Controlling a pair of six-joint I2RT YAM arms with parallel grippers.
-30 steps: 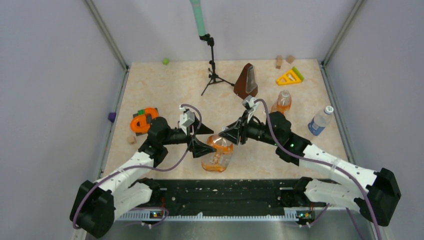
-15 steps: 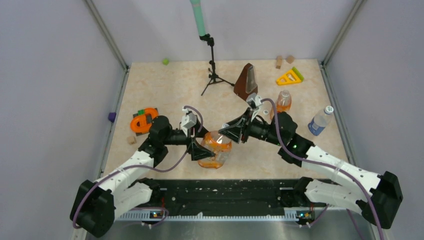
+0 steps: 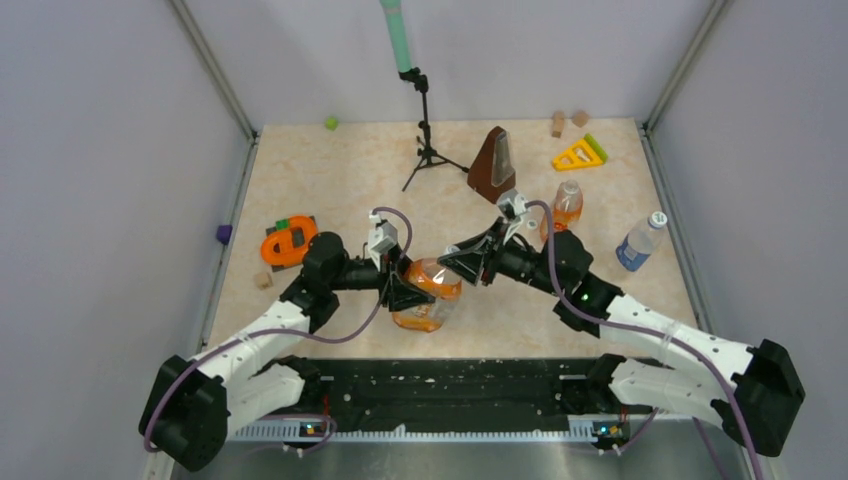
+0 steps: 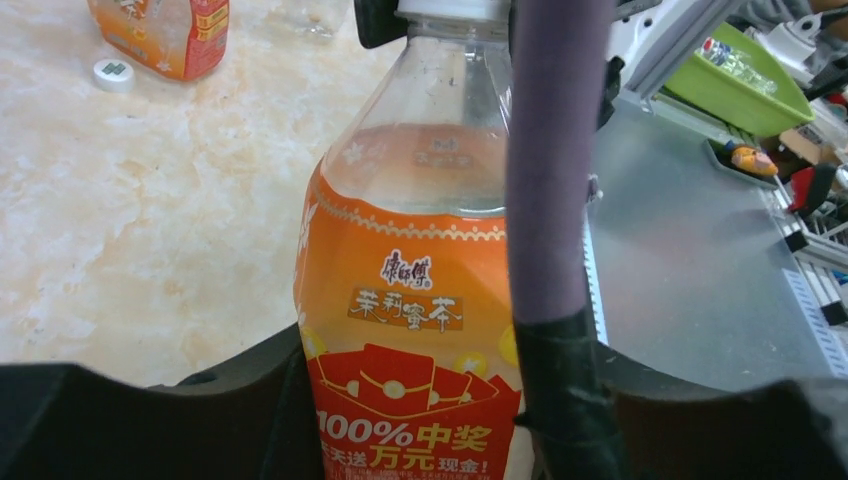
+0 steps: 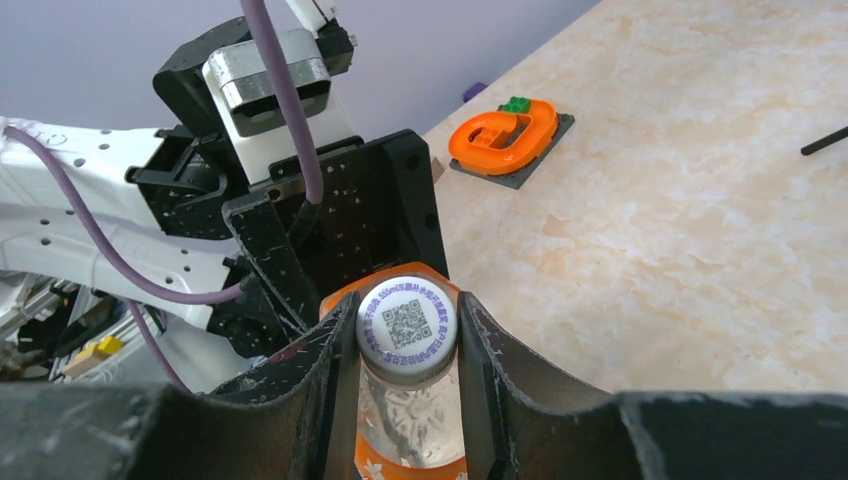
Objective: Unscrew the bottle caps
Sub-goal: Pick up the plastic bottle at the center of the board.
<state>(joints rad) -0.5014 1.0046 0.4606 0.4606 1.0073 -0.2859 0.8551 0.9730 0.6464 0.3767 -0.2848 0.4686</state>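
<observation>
Right wrist view is showing right fingers (image 5: 487, 375) clamping the cap (image 5: 406, 327) of the squat orange bottle (image 4: 410, 330) at the desk's (image 3: 330, 190) near middle, left fingers (image 4: 250, 410) pressing on its label; unscrewing is seemingly starting, next calling for twisting the cap against that hold.

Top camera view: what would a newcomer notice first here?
The two arms meet near the table's front middle on the squat orange bottle: the left gripper clasps its labelled body while the right gripper pinches its white cap. Behind them, the brown metronome stands toward the far edge, with a slim orange bottle just in front of it to the right.
</observation>
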